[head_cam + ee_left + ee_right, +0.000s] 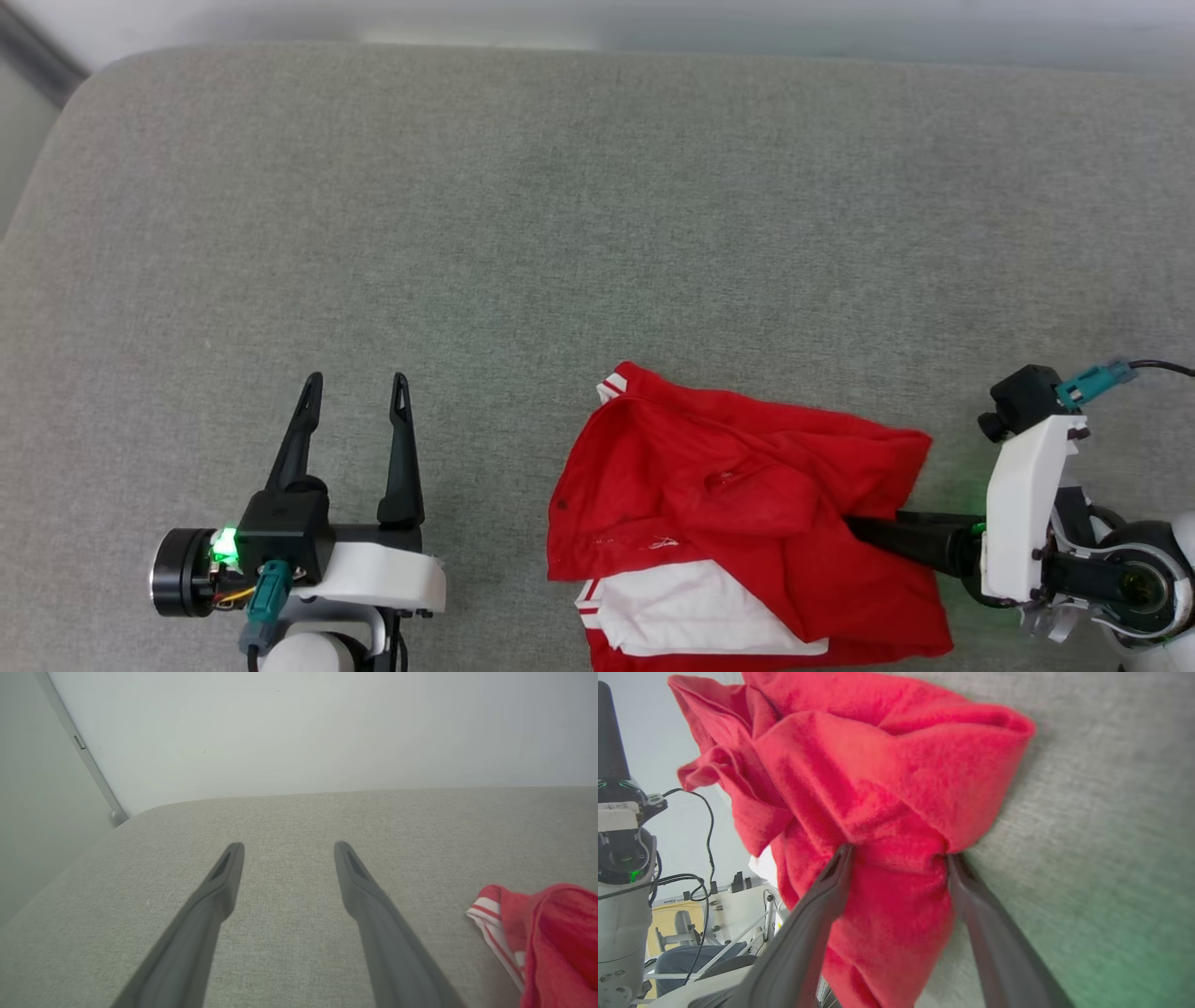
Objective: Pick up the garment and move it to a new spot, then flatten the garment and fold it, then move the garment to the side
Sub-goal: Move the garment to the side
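Note:
The garment [728,485] lies crumpled on the grey cushion near its front edge: red cloth with a white panel and red-and-white stripe trim. My right gripper [899,856] reaches in from the right. It stands open, and bunched red folds of the garment [887,774] fill the gap between its spread fingers [920,541], whose tips lie under the cloth in the head view. My left gripper [357,380] hovers open and empty above the cushion left of the garment, well apart from it. In the left wrist view, a striped edge of the garment [556,933] lies right of the left gripper [288,845].
The grey upholstered cushion [560,187] stretches wide behind and to the left of the garment. Its rounded back-left corner [93,84] meets a pale wall [303,732]. The right wrist view shows robot parts and cables [626,858] past the cushion's edge.

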